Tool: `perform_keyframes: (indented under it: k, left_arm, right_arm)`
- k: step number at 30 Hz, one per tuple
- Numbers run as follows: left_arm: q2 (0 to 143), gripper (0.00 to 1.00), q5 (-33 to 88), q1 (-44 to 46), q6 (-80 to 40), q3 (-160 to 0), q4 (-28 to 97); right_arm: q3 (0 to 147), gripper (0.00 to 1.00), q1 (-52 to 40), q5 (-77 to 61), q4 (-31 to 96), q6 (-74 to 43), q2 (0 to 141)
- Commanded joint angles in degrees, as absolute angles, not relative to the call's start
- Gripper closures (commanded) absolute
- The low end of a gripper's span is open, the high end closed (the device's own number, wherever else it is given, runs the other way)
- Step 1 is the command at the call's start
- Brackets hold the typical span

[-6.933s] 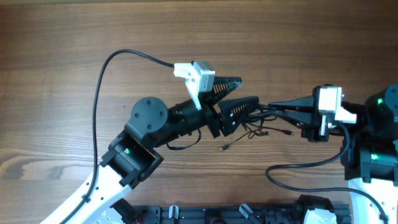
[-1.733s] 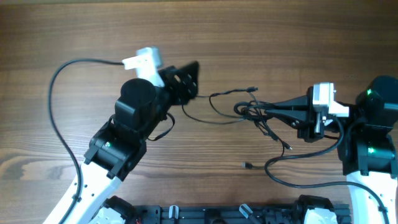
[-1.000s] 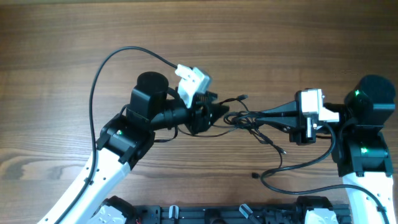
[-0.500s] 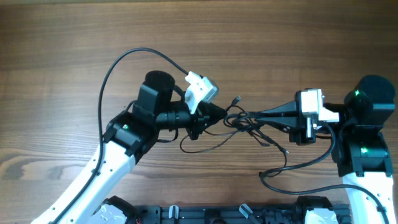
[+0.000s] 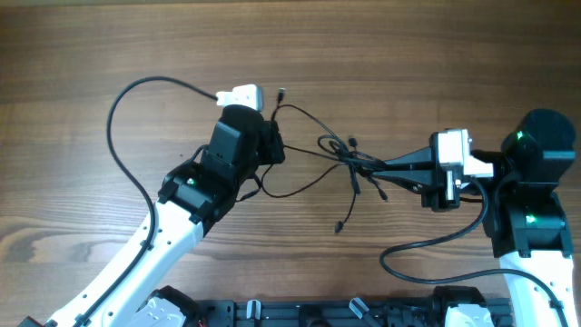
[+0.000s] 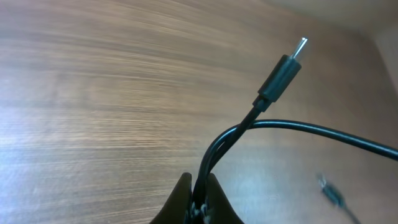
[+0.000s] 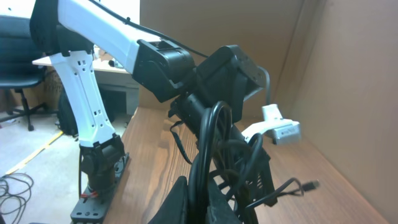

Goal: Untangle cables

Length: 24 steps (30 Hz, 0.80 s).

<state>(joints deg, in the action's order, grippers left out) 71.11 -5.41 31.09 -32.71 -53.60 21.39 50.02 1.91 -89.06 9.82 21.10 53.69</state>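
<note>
Left claw pulled back; thin black cables stretched, knotted midway.

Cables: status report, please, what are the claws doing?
Left gripper shut on one cord below its plug. Right gripper shut on the cables. Knot strung between them, not yet undone.

Bottom edge crops left claw, blurred plug beyond, perhaps a cable end
</note>
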Motion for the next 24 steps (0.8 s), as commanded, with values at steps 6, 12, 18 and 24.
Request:
perform_keyframes:
  k: [6,12,18,24]
  left_arm:
    - [71.35,0.96,-18.7,27.7,-83.66,-53.32,29.56]
    - [71.24,0.96,-15.53,21.23,-92.53,-53.32,30.48]
    - [71.24,0.74,-4.16,17.82,-88.36,-53.32,30.81]
    - [71.24,0.0,9.54,17.85,-54.3,-53.32,30.87]
  right_arm:
    - [51.0,0.96,1.78,-92.97,9.47,20.51,53.04]
    - [50.98,0.96,1.78,-92.97,9.45,20.53,53.04]
    - [51.0,0.96,1.78,-92.84,9.45,20.62,53.04]
    - [51.0,0.96,1.78,-92.84,9.21,20.88,53.04]
